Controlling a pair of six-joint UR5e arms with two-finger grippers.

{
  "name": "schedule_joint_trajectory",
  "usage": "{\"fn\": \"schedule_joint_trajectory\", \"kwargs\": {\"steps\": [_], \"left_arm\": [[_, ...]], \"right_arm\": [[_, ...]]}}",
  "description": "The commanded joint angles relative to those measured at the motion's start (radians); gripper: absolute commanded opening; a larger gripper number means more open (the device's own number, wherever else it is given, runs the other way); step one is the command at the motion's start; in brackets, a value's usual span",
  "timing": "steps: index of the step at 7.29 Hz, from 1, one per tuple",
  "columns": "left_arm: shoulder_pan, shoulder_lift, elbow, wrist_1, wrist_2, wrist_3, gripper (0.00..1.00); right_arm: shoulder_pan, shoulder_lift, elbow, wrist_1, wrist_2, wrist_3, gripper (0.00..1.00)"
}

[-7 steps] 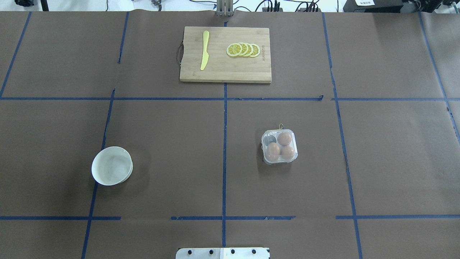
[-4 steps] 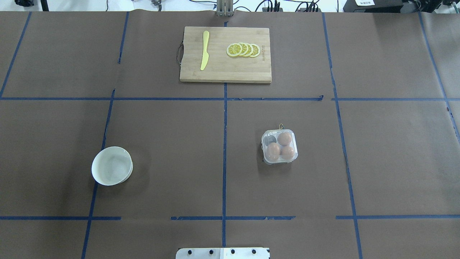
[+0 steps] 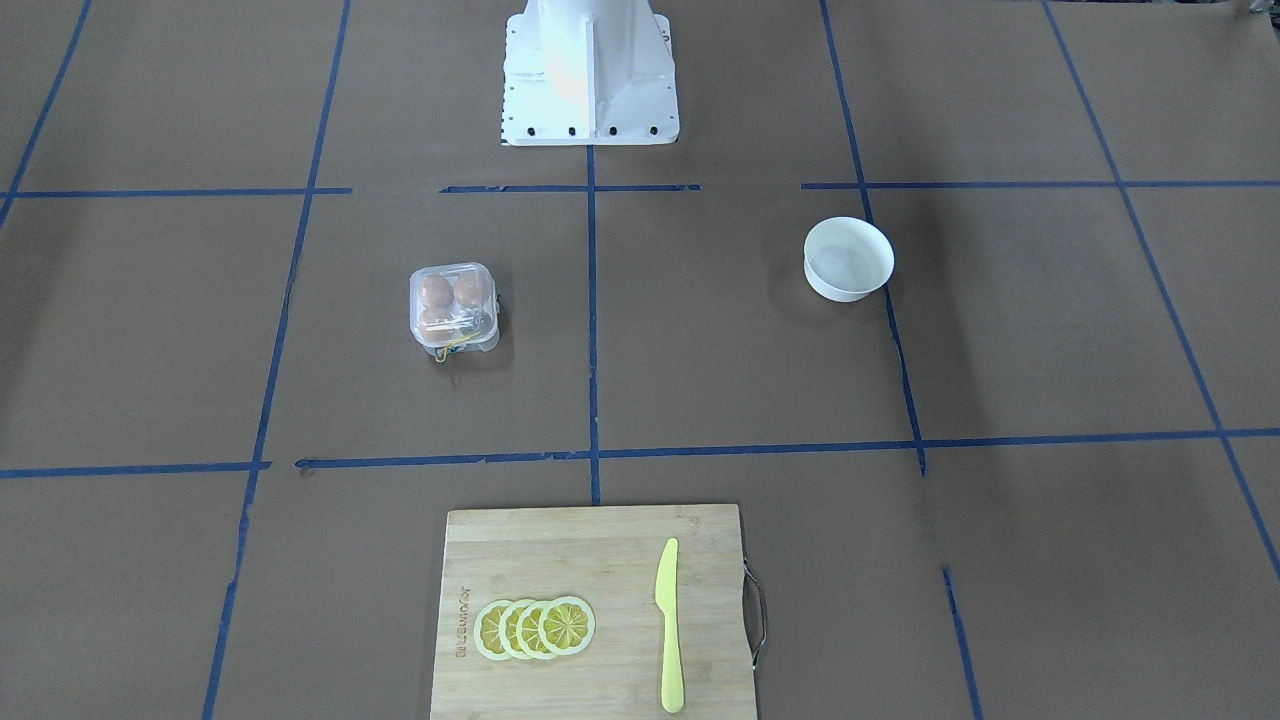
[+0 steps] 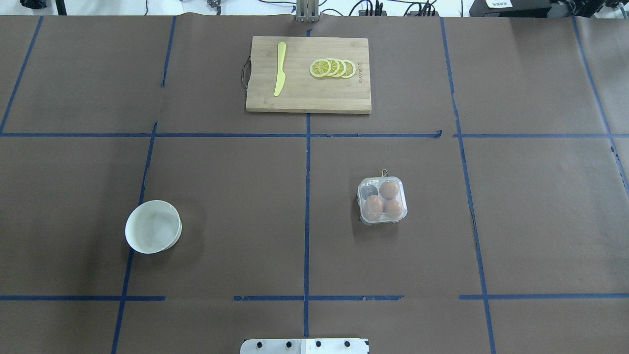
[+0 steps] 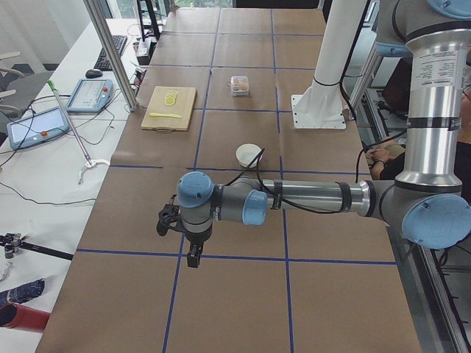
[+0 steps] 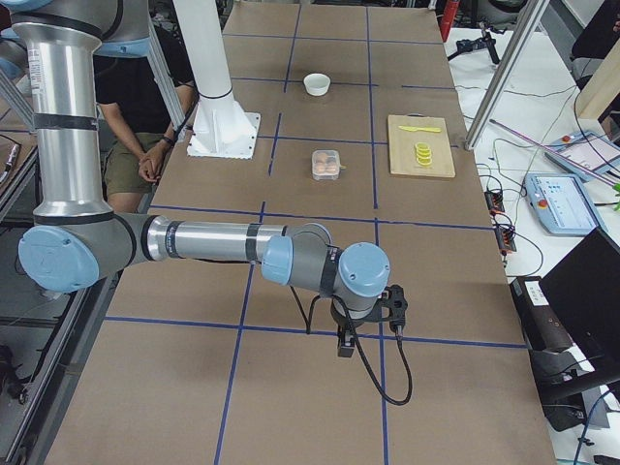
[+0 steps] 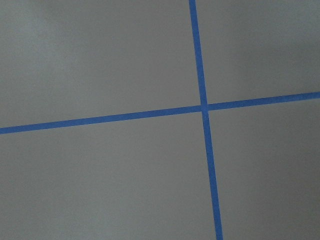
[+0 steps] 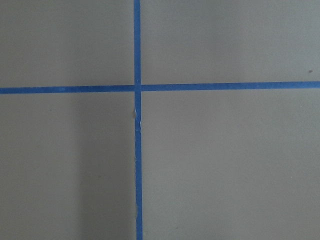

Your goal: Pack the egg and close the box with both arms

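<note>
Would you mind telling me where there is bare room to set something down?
The widest bare stretch lies to the right of the box. More bare paper runs between the box and the cutting board. The board is crowded by the knife and lemon slices.

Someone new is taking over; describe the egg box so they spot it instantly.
In the overhead view, start at the wooden cutting board at the far edge of the table, then come toward the near edge, slightly right. There sits the box, small and square. Unlike the white bowl on the left, it is clear plastic holding three orange-brown eggs.
</note>
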Motion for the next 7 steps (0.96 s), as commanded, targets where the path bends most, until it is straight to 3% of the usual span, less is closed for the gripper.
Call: {"fn": "schedule_joint_trajectory", "kwargs": {"steps": [1,7], "left_arm": [[0.0,0.001,0.0,-0.003,-0.001,0.0,1.0],[0.0,0.002,-0.004,-0.003,-0.001,-0.002,1.0]], "right_arm": [[-0.001,0.003,-0.028,0.103,-0.001,0.108,1.0],[-0.05,0.009,0.006,0.102,-0.002,0.191,1.0]]}}
